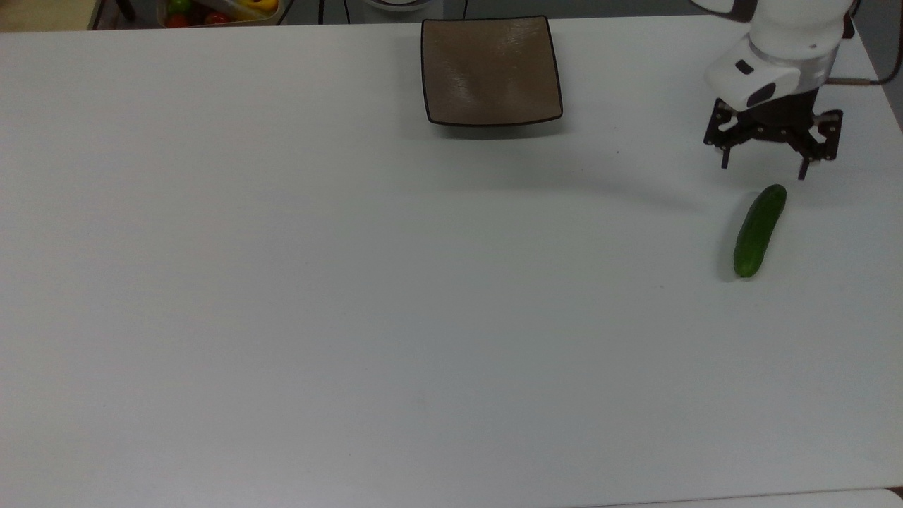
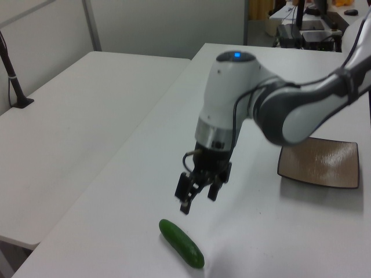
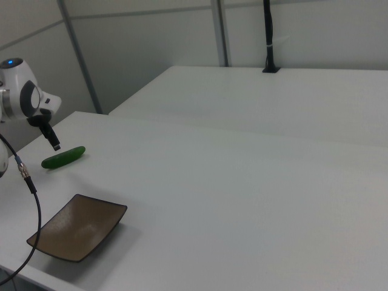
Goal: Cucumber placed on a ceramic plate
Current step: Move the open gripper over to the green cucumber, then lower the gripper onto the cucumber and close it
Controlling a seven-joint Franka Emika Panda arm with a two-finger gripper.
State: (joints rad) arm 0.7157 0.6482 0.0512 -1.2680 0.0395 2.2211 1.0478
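While the claw (image 1: 764, 171) hangs spread wide, the cucumber (image 1: 759, 231) lies just below it, untouched.

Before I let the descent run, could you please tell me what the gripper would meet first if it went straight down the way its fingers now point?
Probably the bare white table. The open black two-finger gripper hangs a little short of the small dark green cucumber, near its end. Depth is unclear, so it might clip that end.
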